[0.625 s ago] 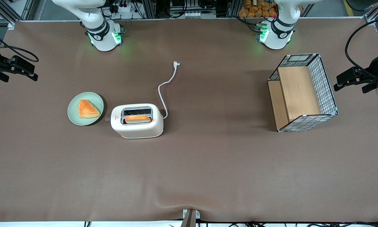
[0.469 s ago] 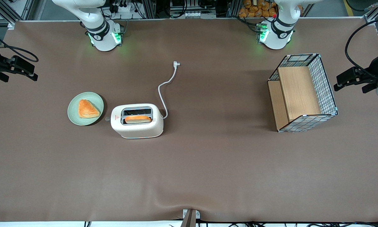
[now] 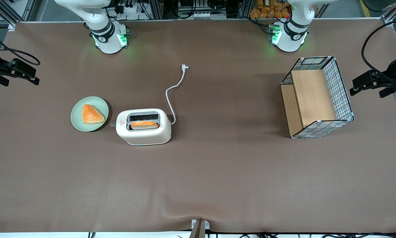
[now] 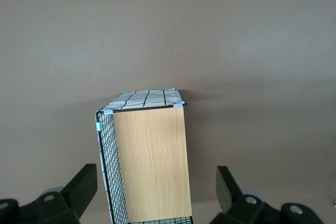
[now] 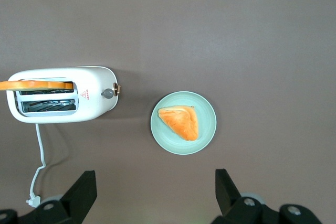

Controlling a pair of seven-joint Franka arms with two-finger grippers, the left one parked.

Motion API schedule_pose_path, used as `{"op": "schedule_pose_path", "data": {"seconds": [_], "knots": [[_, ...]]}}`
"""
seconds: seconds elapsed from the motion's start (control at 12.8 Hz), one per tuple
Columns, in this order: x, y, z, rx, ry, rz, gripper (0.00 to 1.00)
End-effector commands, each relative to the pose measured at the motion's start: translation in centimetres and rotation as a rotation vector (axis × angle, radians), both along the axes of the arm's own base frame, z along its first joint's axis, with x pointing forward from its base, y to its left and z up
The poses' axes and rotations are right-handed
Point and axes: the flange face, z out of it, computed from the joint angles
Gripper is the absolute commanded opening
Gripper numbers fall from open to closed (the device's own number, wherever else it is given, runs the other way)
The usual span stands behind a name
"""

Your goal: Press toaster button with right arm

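Beside the green plate [image 3: 89, 114], toaster [image 3: 143, 127] sits rigid and steady; its small stiff toaster button [image 5: 108, 93] wants pressing squarely on the knob, while gripper [image 5: 157, 195] hovers high above, fingers spread.

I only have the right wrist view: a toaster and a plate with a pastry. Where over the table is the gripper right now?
Observer: The gripper hangs at the working arm's end of the table, well off from the toaster, past the green plate.
Operator: Is it level with the toaster button?
Observer: No, it is farther from the front camera than the toaster button.
Operator: Anything on the table that I can't see?
Observer: Yes, a wire basket with a wooden shelf lies toward the parked arm's end.
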Motion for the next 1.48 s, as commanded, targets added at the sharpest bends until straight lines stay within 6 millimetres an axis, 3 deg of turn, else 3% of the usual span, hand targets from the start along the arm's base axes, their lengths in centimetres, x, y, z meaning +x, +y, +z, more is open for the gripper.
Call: {"op": "schedule_pose_path", "data": {"seconds": [0.0, 0.39, 1.02, 1.09, 1.41], "knots": [[0.2, -0.3, -0.2, 0.007, 0.002, 0.015, 1.00], [0.8, -0.1, -1.4, 0.005, 0.027, 0.019, 1.00], [3.0, 0.2, -8.0, 0.125, 0.149, -0.009, 1.00], [3.4, 0.1, -9.2, 0.167, 0.172, -0.023, 0.95], [4.7, 1.0, -14.2, 0.261, 0.230, -0.044, 0.25]]}}
